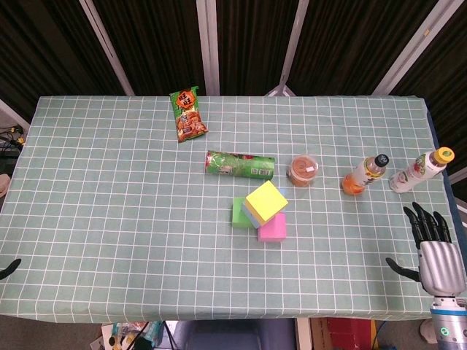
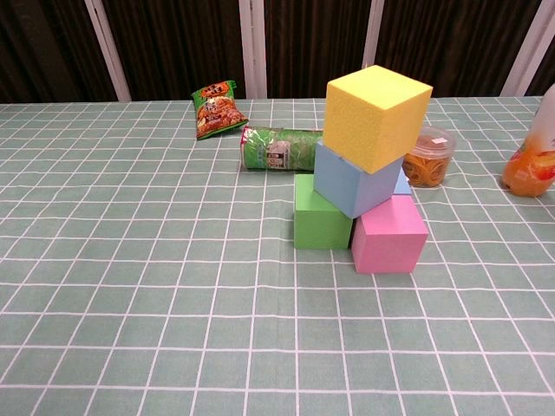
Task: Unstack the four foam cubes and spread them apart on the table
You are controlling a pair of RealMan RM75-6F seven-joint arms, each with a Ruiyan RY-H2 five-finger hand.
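Cubes (image 2: 364,178) stacked (yellow topmost); right hand (image 1: 436,251) spread, left hand's state unclear.

On my worktop (image 1: 109,219), a pale green cloth gridded in white, the yellow foam cube (image 2: 378,116) tops the light blue foam cube (image 2: 351,186). Under the blue one sit the green foam cube (image 2: 317,222) and pink foam cube (image 2: 389,235). My right robot hand (image 1: 434,251) is silver with black fingers.

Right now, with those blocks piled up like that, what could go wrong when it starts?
The yellow cube sits tilted on the blue cube, so a nudge may topple both. They could roll into the snack cup behind. The right robot hand starts far off at the table edge, near two bottles it might brush.
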